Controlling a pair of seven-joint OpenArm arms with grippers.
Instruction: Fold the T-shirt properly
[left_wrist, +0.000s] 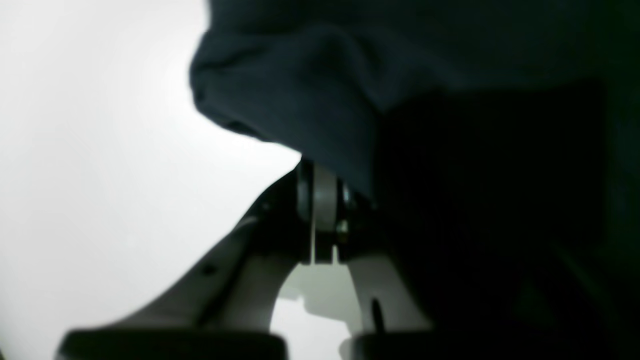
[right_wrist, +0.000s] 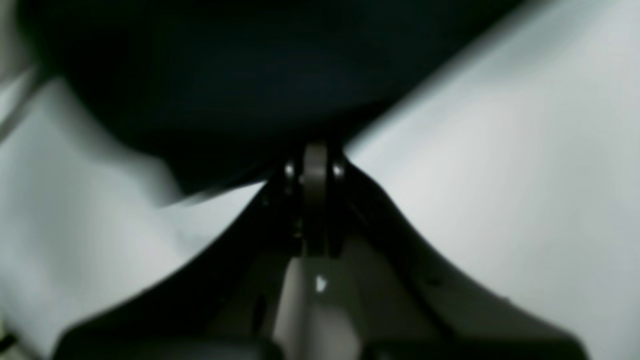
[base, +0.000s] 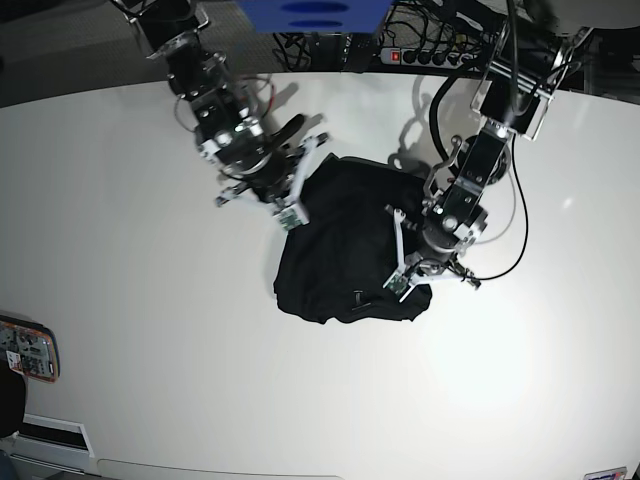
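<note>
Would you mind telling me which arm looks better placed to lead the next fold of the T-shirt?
Neither clearly; probably both together. The left gripper is shut on the T-shirt at its near-right edge, the right gripper on its far-left edge. Holding opposite sides, they could carry the bunched cloth as a pair.

A bunched black T-shirt (base: 345, 245) occupies the middle of a wide white table (base: 150, 200), and both arms crowd it. The right gripper (base: 291, 214) stands at the cloth's far-left edge, jaws pinched together on the fabric; the left gripper (base: 398, 283) presses in at the near-right edge, likewise clamped on cloth. The shirt fills the gap between the two. Bare tabletop stretches to the left, to the right and along the whole near side, broken only by a small flat device (base: 27, 349) at the near-left edge. Along the far edge, a blue box (base: 313, 14), a power strip (base: 440, 57) and trailing cables (base: 500, 215) close the way.
</note>
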